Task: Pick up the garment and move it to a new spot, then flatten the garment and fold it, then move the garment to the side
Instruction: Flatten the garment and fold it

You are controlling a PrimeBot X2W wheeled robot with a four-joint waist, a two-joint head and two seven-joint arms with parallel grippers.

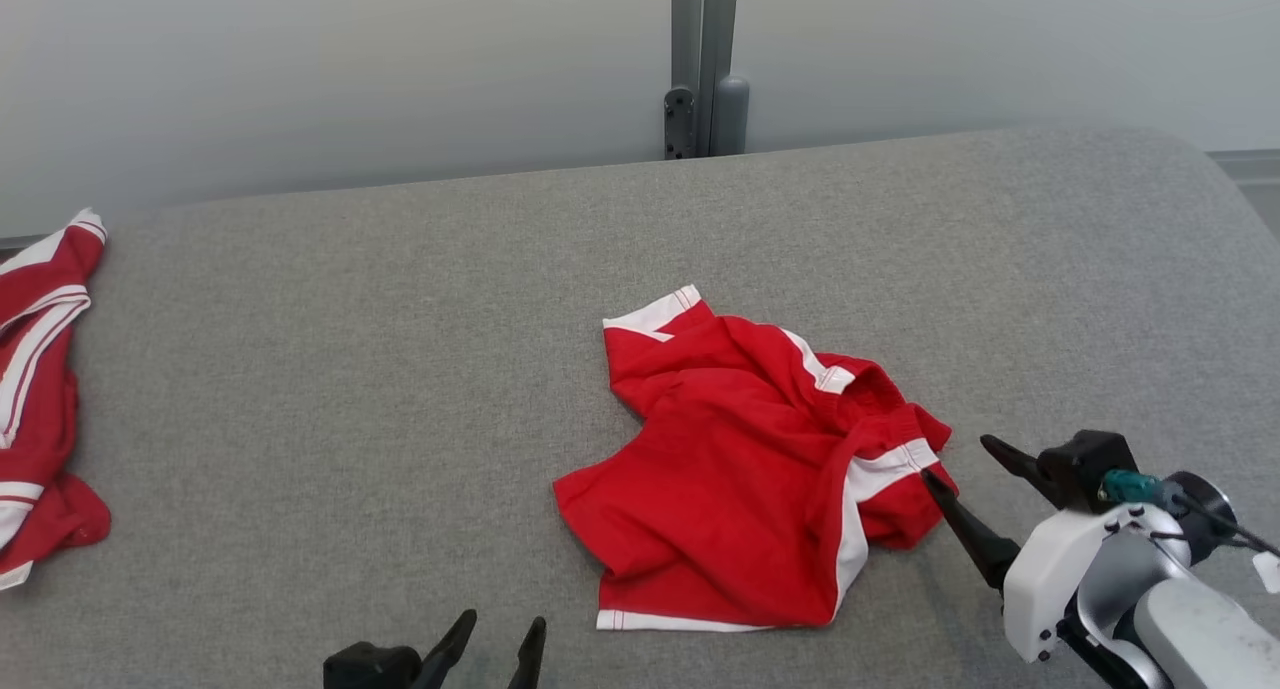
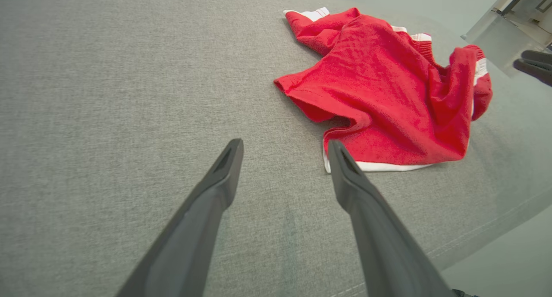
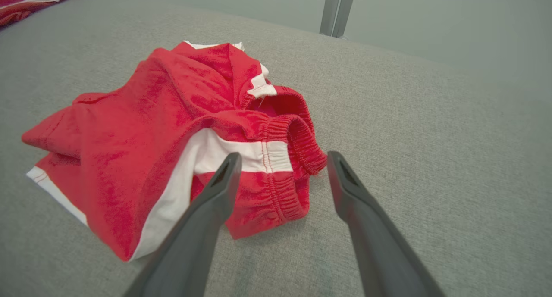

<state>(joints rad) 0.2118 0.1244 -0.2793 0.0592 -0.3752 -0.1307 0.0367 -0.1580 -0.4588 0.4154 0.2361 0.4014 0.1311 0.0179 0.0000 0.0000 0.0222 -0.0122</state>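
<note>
Right gripper (image 1: pixel 955 457): open; fingers spread wide, nothing clamped between.
Right fingers (image 3: pixel 202 219): one tip over the white panel of the garment (image 1: pixel 740 469), the other over bare surface (image 1: pixel 350 319) just past the cloth; contact with the cloth not determinable.
Garment position: directly ahead of the right gripper, near edge at the fingertips; resting on the surface.
Garment condition: crumpled in a loose heap, folded over itself, not flat; red with white panels and white trim.
Waistband (image 3: pixel 297 133): gathered red elastic, curled open, just ahead of the gap between the right fingertips.
Right wrist (image 1: pixel 1080 569): white and grey housing directly behind the fingers.
Left gripper (image 1: pixel 504 619): open and empty; fingers parted, pointing away from the body, over bare surface.
Garment from left gripper: ahead and to its right; corner of the white-trimmed hem (image 2: pixel 388 167) just beside one fingertip in the wrist view, a clear gap between them in the head view.
Left wrist view, far side: dark fingers of the right gripper beyond the garment.
Second garment (image 1: pixel 40 399): red with white stripes, bunched; well apart to the left gripper's left, at the edge of the surface.
Surface finish: grey woven fabric, under both grippers and both garments.
Post (image 1: pixel 703 59): grey upright beyond the far edge of the surface, ahead of both grippers.
Wall (image 1: pixel 300 69): pale and plain, behind the post.
</note>
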